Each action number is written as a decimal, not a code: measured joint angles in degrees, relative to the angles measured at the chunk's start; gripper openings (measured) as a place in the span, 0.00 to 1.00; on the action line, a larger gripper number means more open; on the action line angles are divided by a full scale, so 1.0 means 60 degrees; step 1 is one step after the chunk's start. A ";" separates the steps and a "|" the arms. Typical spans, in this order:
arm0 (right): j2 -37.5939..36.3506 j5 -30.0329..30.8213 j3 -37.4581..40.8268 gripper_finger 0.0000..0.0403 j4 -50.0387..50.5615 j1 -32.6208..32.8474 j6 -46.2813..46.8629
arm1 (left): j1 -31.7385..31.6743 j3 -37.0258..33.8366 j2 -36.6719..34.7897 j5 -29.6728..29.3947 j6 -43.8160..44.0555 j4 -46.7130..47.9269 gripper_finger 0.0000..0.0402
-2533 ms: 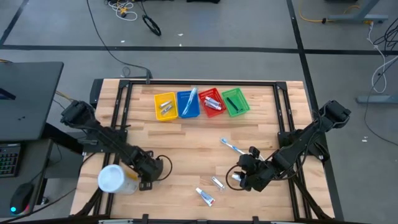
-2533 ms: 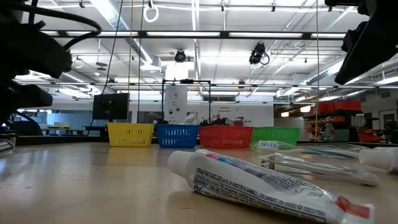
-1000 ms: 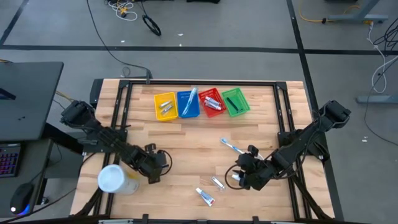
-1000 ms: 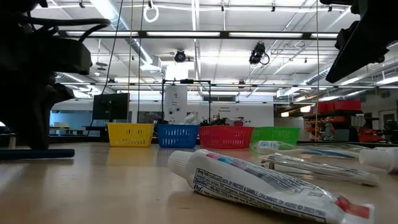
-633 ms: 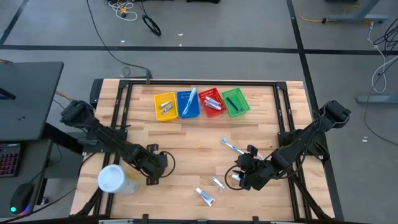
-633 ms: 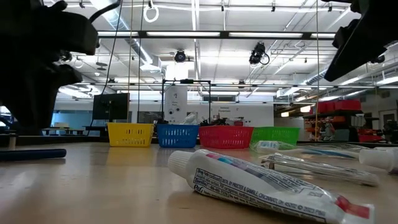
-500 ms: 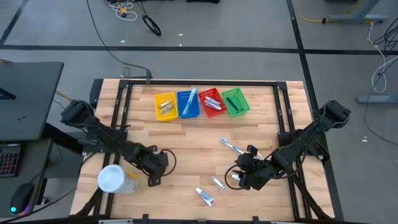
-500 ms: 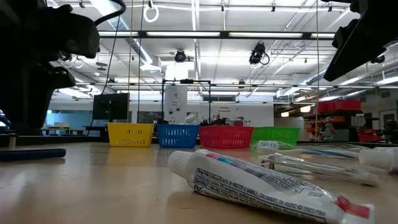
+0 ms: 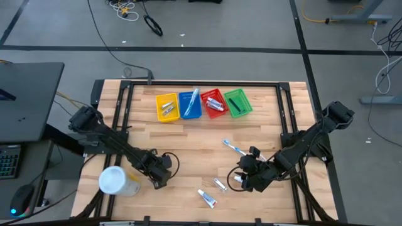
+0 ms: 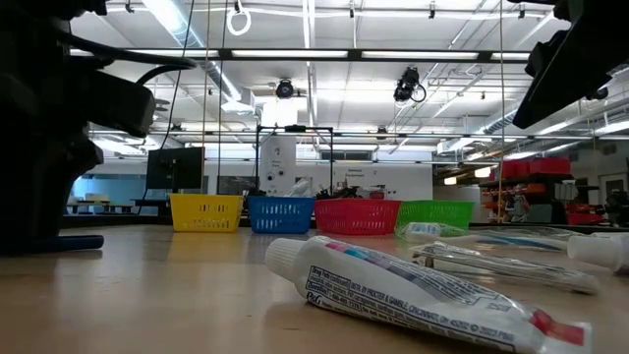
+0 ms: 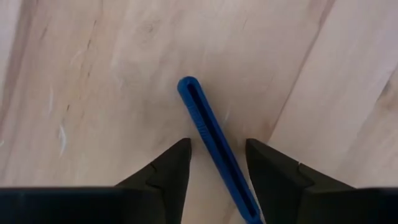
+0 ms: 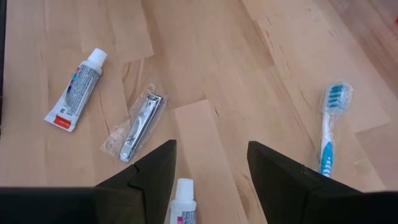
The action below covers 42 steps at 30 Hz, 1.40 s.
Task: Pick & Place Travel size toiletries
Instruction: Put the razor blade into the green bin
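Nearest the front edge, a small toothpaste tube (image 9: 207, 199) and a bagged nail clipper (image 9: 219, 184) lie on the worktop (image 9: 188, 150). Left end effector (image 11: 216, 163), fingers apart, is down low straddling a blue stick (image 11: 214, 146) lying flat on the wood. Right end effector (image 12: 211, 167), open too, hovers over a little white tube (image 12: 181, 203). A toothbrush (image 9: 233, 147) lies beyond, and the coloured baskets (image 9: 204, 103) line the far side.

Left pincer (image 9: 161, 180) moved away from the white-and-yellow container (image 9: 116, 181) toward the worktop's (image 9: 188, 144) middle, then lowered. Now spread open, straddling a blue stick (image 11: 214, 146) lying flat between its fingers (image 11: 169, 168), tip poking out ahead of them.
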State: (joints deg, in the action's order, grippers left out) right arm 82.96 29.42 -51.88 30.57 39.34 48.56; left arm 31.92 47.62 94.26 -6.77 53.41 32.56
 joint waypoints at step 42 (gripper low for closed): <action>0.0000 -0.0191 -0.0003 0.51 -0.3629 -0.2294 -0.3649 | -0.2262 0.1331 -0.0901 -0.1536 -0.6879 -0.8433 0.10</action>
State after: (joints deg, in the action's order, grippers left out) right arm 82.96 28.27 -51.90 8.79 25.57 26.66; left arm 18.35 55.60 88.85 -15.99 12.14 -18.04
